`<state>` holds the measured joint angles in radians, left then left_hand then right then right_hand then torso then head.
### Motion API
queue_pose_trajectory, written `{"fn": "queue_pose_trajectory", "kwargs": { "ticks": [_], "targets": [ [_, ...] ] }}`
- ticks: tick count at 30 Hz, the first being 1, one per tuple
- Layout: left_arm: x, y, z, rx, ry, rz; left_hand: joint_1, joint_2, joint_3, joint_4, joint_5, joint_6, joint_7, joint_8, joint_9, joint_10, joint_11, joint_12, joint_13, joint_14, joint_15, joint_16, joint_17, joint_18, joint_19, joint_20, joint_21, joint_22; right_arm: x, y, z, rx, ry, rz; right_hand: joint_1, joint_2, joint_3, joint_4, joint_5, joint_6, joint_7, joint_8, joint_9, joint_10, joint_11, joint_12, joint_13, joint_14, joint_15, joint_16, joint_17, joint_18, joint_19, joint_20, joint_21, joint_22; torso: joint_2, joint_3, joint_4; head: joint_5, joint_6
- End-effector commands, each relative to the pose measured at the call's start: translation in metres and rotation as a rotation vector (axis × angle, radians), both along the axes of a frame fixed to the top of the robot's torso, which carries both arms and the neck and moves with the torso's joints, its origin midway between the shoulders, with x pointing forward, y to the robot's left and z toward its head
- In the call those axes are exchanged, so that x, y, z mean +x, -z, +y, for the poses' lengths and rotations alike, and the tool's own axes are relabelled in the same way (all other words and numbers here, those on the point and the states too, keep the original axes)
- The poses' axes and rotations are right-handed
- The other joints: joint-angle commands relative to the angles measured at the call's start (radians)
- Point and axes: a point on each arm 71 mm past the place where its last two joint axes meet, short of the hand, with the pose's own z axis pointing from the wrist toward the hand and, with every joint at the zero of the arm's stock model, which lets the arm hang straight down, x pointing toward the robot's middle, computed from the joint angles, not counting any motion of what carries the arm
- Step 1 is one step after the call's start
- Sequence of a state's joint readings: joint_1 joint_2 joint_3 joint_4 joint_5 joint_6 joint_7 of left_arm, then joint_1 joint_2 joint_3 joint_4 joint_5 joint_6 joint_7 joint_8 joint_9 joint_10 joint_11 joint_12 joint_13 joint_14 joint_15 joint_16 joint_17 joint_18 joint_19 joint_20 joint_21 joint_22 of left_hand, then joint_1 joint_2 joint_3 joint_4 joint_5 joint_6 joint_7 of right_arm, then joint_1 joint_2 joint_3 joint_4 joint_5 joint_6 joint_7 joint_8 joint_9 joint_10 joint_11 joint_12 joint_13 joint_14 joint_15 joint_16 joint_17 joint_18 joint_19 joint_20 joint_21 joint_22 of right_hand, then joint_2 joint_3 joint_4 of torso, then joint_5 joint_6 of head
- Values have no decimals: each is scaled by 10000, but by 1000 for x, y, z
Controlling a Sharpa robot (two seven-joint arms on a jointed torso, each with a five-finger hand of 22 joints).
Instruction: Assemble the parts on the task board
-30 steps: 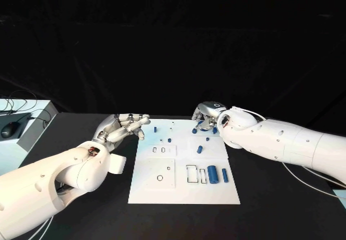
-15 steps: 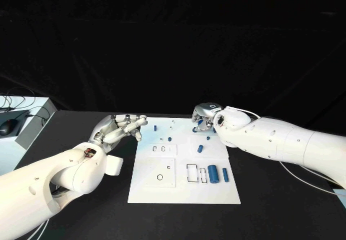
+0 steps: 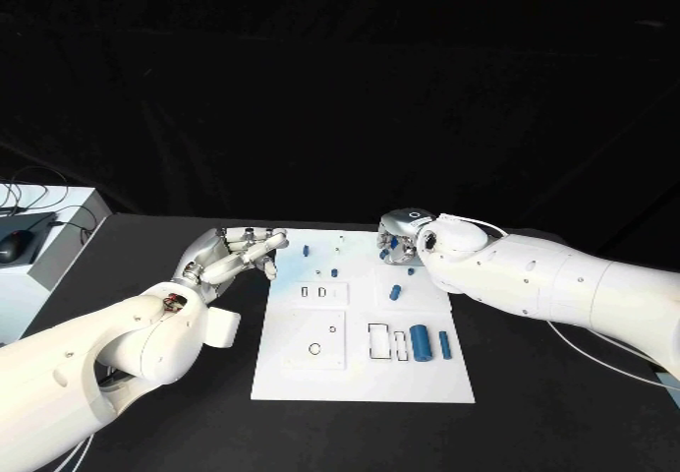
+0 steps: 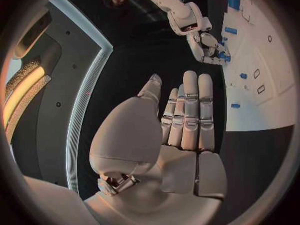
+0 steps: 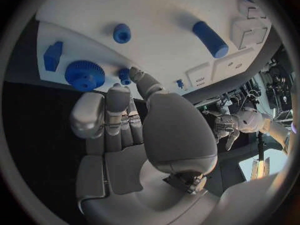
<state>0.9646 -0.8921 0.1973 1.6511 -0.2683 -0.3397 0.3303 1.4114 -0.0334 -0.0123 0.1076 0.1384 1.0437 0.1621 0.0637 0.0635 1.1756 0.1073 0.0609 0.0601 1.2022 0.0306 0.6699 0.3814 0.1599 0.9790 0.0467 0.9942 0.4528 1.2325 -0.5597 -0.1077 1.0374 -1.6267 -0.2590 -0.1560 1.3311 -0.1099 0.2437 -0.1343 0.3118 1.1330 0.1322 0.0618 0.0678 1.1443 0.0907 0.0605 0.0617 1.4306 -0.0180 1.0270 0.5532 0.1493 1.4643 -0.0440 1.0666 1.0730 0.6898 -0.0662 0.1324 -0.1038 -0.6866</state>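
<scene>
The white task board (image 3: 291, 369) lies mid-table with several blue parts on it: a thick cylinder (image 3: 419, 342), a slimmer one (image 3: 442, 342) and small pieces (image 3: 394, 291). My right hand (image 3: 400, 236) is down at the board's far right corner. In the right wrist view its thumb and a fingertip (image 5: 117, 91) close around a small blue part (image 5: 125, 75) beside a blue gear (image 5: 84, 75). My left hand (image 3: 231, 253) hovers just off the board's far left corner. Its fingers (image 4: 189, 112) are stretched out with nothing in them.
A blue block (image 5: 53, 55), a round blue piece (image 5: 122, 33) and a blue cylinder (image 5: 210, 38) lie near my right hand. Rectangular recesses (image 3: 380, 339) mark the board's near half. A pale box with a mouse (image 3: 18, 248) stands at the table's left edge.
My left hand has drawn a little away from the board's edge. My right hand has settled slightly lower at the far right corner.
</scene>
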Motion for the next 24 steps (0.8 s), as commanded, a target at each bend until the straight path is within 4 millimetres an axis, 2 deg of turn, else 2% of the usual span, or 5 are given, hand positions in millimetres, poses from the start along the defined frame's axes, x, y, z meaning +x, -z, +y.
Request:
{"fn": "queue_pose_trajectory", "kwargs": {
  "ticks": [1, 5, 8, 20, 24],
  "targets": [
    [-1, 0, -2, -20, 151, -32, -94, 32, -64, 2, -25, -49, 40, -6, -6, -91, 11, -13, 5, -45, 30, 24, -45, 102, -76, -4, -14, -46, 0, 3, 1, -274, -51, 246, -90, 108, 298, -26, -31, 98, -6, 7, 11, 88, -19, -22, -9, -80, -16, 36, -25, 144, 624, 52, -73, 47, 63, -23, 8, -7, 39],
    [0, 0, -1, -9, 131, -24, -94, 32, -64, 2, -25, -49, 40, -6, -6, -91, 11, -13, 5, -45, 30, 24, -45, 102, -76, -4, -14, -46, -1, 4, 1, -248, -78, 319, -255, 151, 923, -50, 108, 172, -14, 6, 19, 204, -54, -20, -12, -89, -30, 56, -67, 145, 628, 41, -137, 161, 101, -29, 16, -8, 61],
    [0, 0, -1, 2, 116, -16, -94, 32, -64, 2, -25, -49, 40, -6, -6, -91, 11, -13, 5, -45, 30, 24, -45, 102, -76, -4, -14, -46, -1, 5, 2, -254, -95, 390, -284, 274, 1101, -62, 134, 216, -23, 9, 27, 235, -67, -21, -14, -96, -38, 57, -82, 144, 631, 38, -170, 231, 120, -35, 18, -9, 71],
    [1, 1, 1, 43, 78, 31, -95, 48, -58, 5, -26, -66, 49, -7, -7, -116, 19, -14, 4, -46, 34, 40, -79, 105, -72, -3, 4, -88, -1, 3, 1, -53, -90, 132, -240, 923, 1351, -3, 116, 706, -187, 60, 186, 941, -295, -13, 3, -71, -178, 76, -84, 66, 659, -31, 29, 592, 187, -55, 22, 0, 117],
    [1, 1, 2, 60, 55, 43, -95, 48, -58, 5, -26, -66, 49, -7, -7, -116, 19, -14, 4, -46, 34, 40, -79, 105, -72, -3, 4, -88, -3, -1, 1, 258, -132, -348, -262, 969, 1365, -112, 107, 744, -201, 38, 333, 1027, -323, -15, 1, -73, -199, 111, -52, 15, 654, -73, 145, 785, 199, -65, 27, 10, 143]
  ]
}}
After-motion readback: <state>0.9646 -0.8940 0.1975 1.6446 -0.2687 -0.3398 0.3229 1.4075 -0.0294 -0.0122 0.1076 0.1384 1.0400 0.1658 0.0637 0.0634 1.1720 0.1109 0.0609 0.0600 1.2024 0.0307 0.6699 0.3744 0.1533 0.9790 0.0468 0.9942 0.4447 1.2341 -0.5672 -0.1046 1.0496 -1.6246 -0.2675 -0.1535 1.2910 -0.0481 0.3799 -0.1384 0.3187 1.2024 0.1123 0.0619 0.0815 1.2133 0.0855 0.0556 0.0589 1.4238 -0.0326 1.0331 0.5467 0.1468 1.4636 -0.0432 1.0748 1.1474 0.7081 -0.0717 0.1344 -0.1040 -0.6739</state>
